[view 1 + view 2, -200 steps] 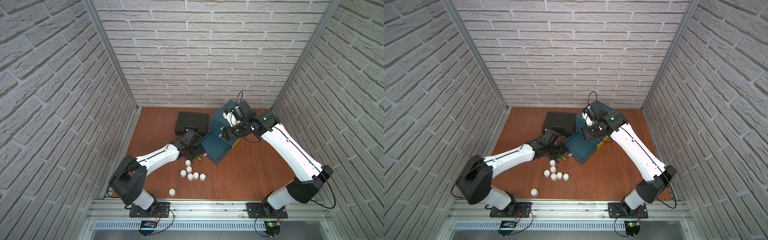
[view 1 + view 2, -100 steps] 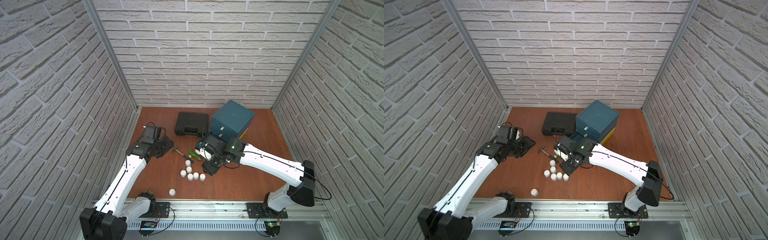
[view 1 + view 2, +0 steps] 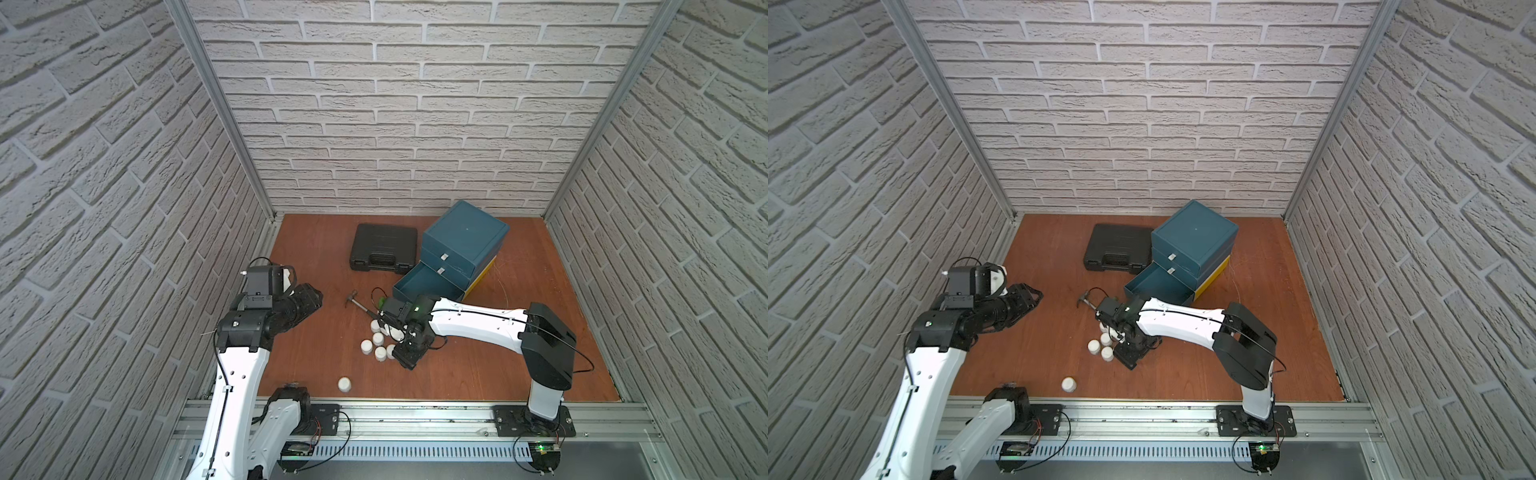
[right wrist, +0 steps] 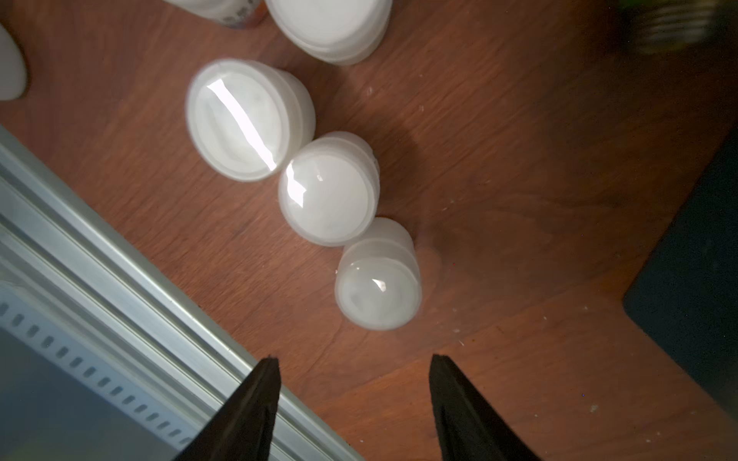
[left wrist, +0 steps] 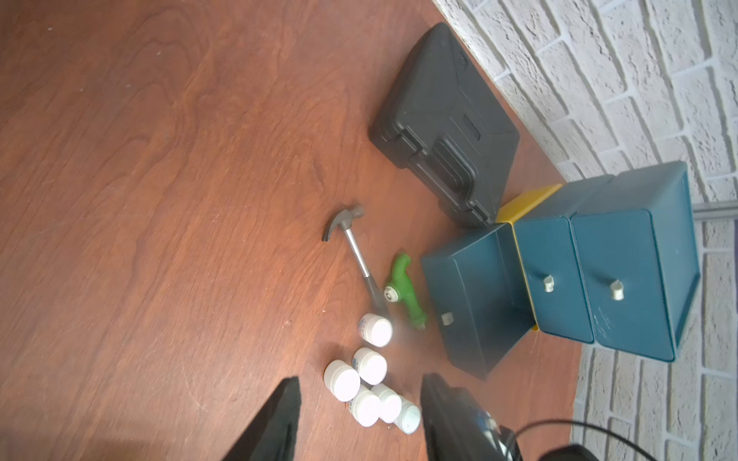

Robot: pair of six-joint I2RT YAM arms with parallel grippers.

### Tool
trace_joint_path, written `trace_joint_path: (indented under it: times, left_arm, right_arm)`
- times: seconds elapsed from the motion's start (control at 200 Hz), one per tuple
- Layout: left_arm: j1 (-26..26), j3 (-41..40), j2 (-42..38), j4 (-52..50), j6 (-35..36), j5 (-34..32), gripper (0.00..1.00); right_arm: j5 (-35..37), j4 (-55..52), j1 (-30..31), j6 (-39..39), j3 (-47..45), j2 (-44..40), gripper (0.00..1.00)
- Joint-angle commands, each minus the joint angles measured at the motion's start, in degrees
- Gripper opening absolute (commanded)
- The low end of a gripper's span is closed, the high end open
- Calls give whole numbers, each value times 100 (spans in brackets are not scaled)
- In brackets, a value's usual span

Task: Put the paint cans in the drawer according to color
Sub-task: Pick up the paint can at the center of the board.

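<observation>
Several white paint cans point(image 3: 377, 339) point(image 3: 1100, 345) stand in a tight cluster mid-floor, and one more point(image 3: 344, 384) point(image 3: 1068, 384) sits alone near the front rail. The blue drawer unit point(image 3: 465, 241) point(image 3: 1194, 237) has its bottom drawer point(image 3: 428, 282) point(image 5: 471, 303) pulled out. My right gripper point(image 3: 409, 358) point(image 4: 354, 357) hangs open and empty just beside the cluster, and the nearest can point(image 4: 378, 295) lies a little beyond its fingertips. My left gripper point(image 3: 309, 297) point(image 5: 361, 379) is raised at the left, open and empty, facing the cans point(image 5: 369, 389) from a distance.
A hammer point(image 5: 355, 255) point(image 3: 358, 303) and a green toy drill point(image 5: 403, 293) lie between the cans and the open drawer. A black case point(image 3: 384, 247) point(image 5: 447, 131) sits left of the drawer unit. The metal front rail point(image 4: 120, 279) runs close to the right gripper.
My left arm has pulled back from beside the open drawer to the left side. My right arm has swung from the drawer unit down to the can cluster, with its jaws wider.
</observation>
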Motion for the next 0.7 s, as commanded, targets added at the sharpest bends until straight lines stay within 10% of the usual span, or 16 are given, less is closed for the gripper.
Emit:
trace_joint_path:
  times: [0.0,0.39,0.695]
  left_arm:
    - [33,-83,-7,514,515,309,53]
    - [-22,-723,-947,1360,1609,782,52]
    - [-30,-948,-1258,1413,2052,531,53]
  right_arm:
    - [212,104,17,88,132,167,64]
    - [322,219,-83,217,482,860,53]
    - [701,-117,-234,291,580,166,19]
